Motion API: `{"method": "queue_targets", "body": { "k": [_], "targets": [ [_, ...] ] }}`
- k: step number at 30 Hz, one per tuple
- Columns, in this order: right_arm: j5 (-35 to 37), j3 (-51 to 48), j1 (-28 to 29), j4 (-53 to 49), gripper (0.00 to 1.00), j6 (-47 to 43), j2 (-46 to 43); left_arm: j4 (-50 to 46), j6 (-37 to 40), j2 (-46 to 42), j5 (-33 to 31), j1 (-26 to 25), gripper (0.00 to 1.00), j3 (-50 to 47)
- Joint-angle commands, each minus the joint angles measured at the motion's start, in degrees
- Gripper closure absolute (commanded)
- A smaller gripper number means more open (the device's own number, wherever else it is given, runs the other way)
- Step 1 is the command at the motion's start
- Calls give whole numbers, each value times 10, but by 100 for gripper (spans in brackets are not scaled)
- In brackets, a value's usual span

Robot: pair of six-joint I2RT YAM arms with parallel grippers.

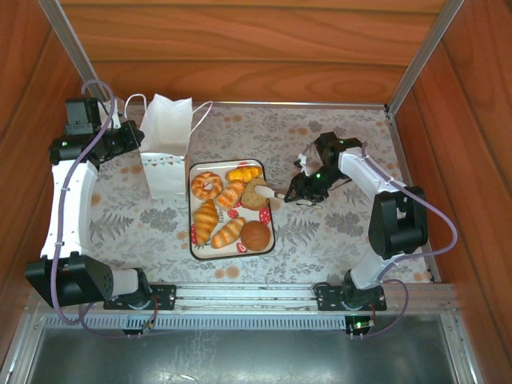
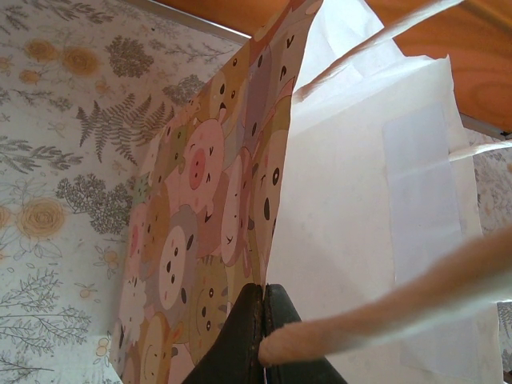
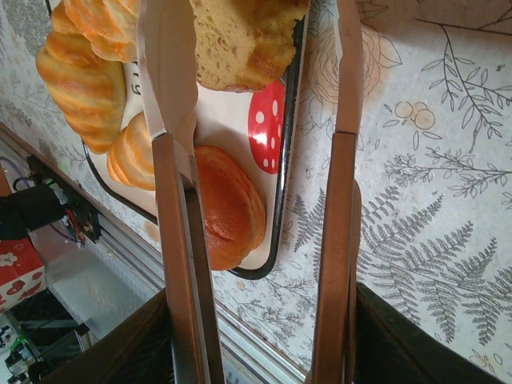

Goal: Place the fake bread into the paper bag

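The fake bread lies on a white tray (image 1: 193, 240): a ring doughnut (image 1: 207, 186), a croissant (image 1: 243, 173), a brown slice (image 1: 255, 194), a round bun (image 1: 255, 235) and long rolls (image 1: 206, 218). My right gripper (image 1: 308, 187) (image 3: 264, 336) is part open around a pair of tongs (image 3: 172, 200). The tongs are spread, with the slice (image 3: 240, 40) between their blades and the bun (image 3: 228, 204) below them. The paper bag (image 1: 166, 144) (image 2: 352, 240) stands upright left of the tray. My left gripper (image 1: 138, 141) (image 2: 264, 300) is shut on its top edge by a cord handle (image 2: 384, 308).
A floral cloth (image 1: 320, 232) covers the table. Wooden walls and metal posts close it in at the back and sides. The tray's dark rim (image 3: 284, 160) runs between the tong blades. A metal rail (image 1: 256, 294) lies along the near edge.
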Motion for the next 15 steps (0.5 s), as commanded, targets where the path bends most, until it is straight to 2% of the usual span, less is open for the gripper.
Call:
{"method": "queue_targets", "body": {
  "k": [1, 6, 15],
  "targets": [
    [-50, -4, -3, 14, 47, 6, -10, 9, 12, 2, 1, -3, 100, -4],
    [-44, 2, -3, 9, 47, 4, -45, 9, 13, 3, -2, -4, 100, -4],
    [-55, -3, -1, 23, 48, 11, -43, 9, 15, 2, -4, -4, 100, -5]
  ]
}}
